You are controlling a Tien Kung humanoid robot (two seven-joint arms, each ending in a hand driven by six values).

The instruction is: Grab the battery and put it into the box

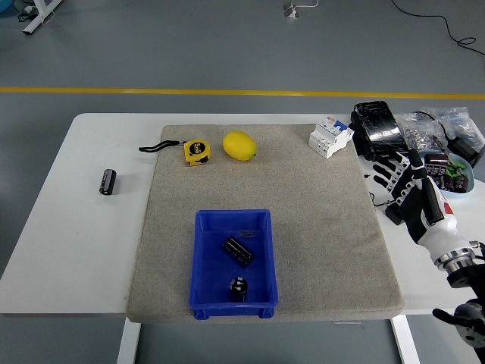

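With two batteries (239,251) already in the blue box (204,262), the left hand, out of view, must next reach the lone battery (108,182).

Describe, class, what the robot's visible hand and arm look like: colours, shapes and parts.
Only the right hand shows: black-and-white segmented fingers, a mostly black palm and white wrist shell, then a silver metal ring joining the black forearm at the lower right corner.

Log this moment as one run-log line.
right hand: open, over table's right edge, holding nothing | left hand: not in view | box: two batteries inside | third battery: on table, far left
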